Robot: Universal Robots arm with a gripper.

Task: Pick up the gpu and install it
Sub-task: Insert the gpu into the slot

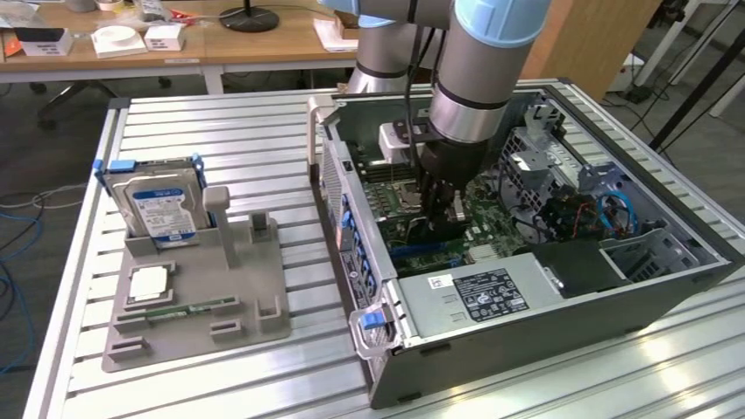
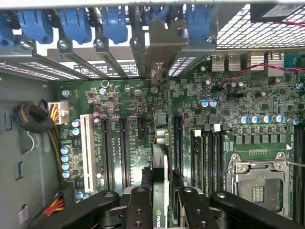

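The arm reaches down into the open computer case [image 1: 547,288], which lies on its side at the worktop's [image 1: 209,122] edge on the exterior view's right, so the motherboard [image 2: 133,100] faces up and slots can be reached from above. The gripper [image 2: 161,202] is opening its fingers [image 2: 139,210] around the gpu [image 2: 160,191], with the thin dark card edge-on between them; upright like this, its lower edge can meet a slot squarely. In the wrist view the card is over the board among the long expansion slots [image 2: 123,148], its silvery bracket [image 2: 159,52] reaching toward the case's rear wall with the blue latches [image 2: 76,24]. Whether the card already sits in a slot, I cannot tell. On the worktop's other side stands a grey holder [image 1: 198,297] carrying the hard drive [image 1: 157,205], kept upright for easy grasping
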